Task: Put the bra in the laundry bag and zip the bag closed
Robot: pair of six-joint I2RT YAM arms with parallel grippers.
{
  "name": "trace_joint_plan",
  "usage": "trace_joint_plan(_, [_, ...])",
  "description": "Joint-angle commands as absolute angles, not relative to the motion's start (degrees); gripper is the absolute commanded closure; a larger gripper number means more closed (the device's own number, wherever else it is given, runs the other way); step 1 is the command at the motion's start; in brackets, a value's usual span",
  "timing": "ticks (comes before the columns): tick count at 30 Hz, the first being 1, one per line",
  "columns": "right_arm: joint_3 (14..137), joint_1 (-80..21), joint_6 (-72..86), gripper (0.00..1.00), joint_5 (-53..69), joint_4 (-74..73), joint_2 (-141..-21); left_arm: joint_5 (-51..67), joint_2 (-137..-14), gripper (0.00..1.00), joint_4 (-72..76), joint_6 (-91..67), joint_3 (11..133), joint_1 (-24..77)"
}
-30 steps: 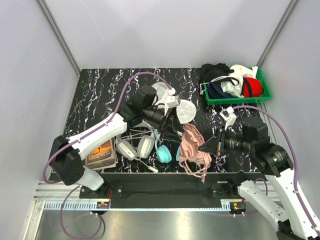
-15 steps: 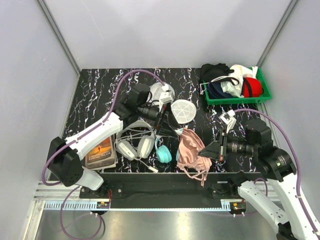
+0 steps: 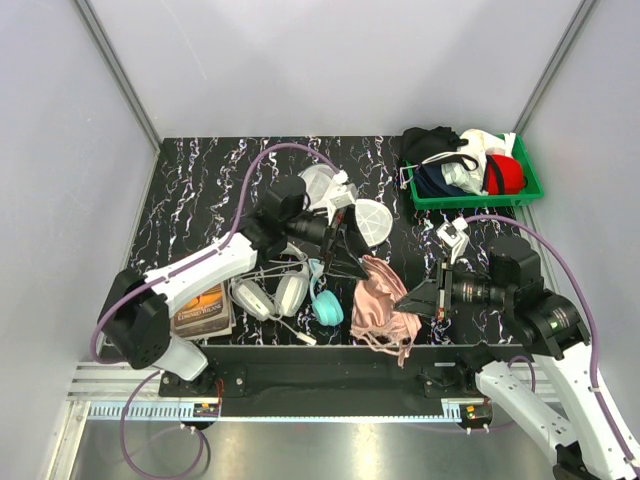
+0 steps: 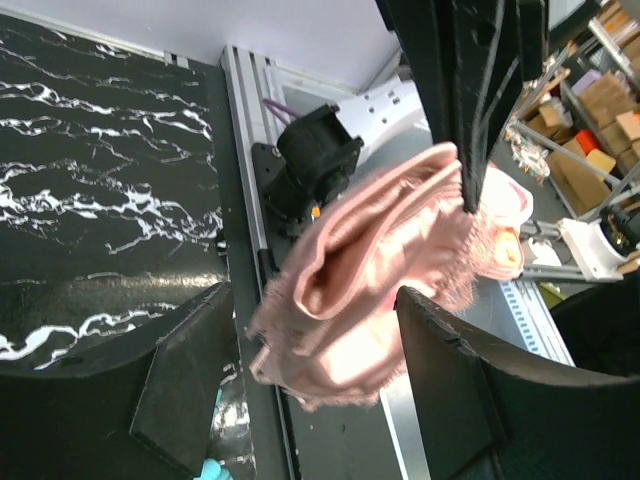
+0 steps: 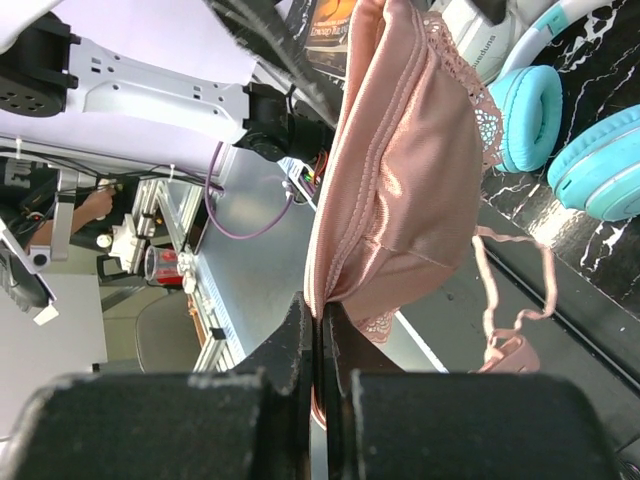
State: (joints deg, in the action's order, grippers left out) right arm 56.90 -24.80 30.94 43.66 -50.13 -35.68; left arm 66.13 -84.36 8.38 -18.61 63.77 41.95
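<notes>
Hanging limp over the tabletop's near edge, the bra is held by the right end effector, clamped on a folded hem, and is judged light, soft and floppy, best gathered at a cup by the left end effector, whose fingers are spread apart.

The bra is dusty pink with a lace-patterned edge. The table is black with white marble veins. The laundry bag is white mesh, the bin green, one pair of headphones teal, the cable purple.
</notes>
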Motion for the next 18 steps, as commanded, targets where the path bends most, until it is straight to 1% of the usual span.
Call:
trace_joint_plan(1, [56.08, -24.7, 32.52, 1.0, 44.74, -46.67, -34.19, 68.29, -86.39, 0.3, 24.31, -26.88, 63.72, 42.97])
trace_joint_plan(4, [54.93, -24.61, 33.57, 1.0, 43.25, -45.71, -33.75, 69.43, -87.71, 0.33, 28.55, -30.4, 64.07, 44.73])
trace_joint_plan(7, [54.32, -24.61, 34.36, 1.0, 40.0, -45.35, -33.4, 70.22, -89.47, 0.54, 29.43, -31.72, 64.78, 45.79])
trace_joint_plan(8, [54.23, -24.7, 34.54, 1.0, 37.82, -45.53, -33.31, 70.22, -89.65, 0.64, 29.44, -32.08, 64.78, 45.79])
trace_joint_plan(9, [53.79, -24.78, 35.06, 1.0, 36.92, -45.79, -32.96, 70.31, -89.82, 0.78, 29.53, -32.34, 64.6, 45.79])
trace_joint_plan(10, [53.53, -24.61, 35.33, 1.0, 36.31, -46.05, -32.78, 70.66, -90.26, 0.84, 29.01, -32.34, 64.69, 45.7])
trace_joint_plan(11, [53.18, -24.61, 35.68, 1.0, 35.17, -46.14, -32.61, 70.93, -90.44, 0.87, 27.96, -31.39, 64.95, 45.79])
trace_joint_plan(12, [52.3, -24.61, 36.21, 1.0, 34.72, -46.06, -31.74, 71.19, -90.79, 0.94, 26.38, -30.42, 65.82, 45.7])
trace_joint_plan(15, [51.86, -24.7, 36.74, 1.0, 30.78, -48.59, -30.33, 72.25, -91.76, 1.0, 21.37, -27.52, 67.93, 45.7])
trace_joint_plan(17, [52.12, -24.61, 36.65, 1.0, 27.97, -50.44, -30.06, 71.55, -92.2, 1.0, 15.67, -23.84, 69.25, 45.7])
trace_joint_plan(18, [52.64, -24.61, 36.39, 1.0, 26.21, -53.67, -30.15, 70.85, -92.37, 1.0, 13.56, -22.69, 70.91, 45.79])
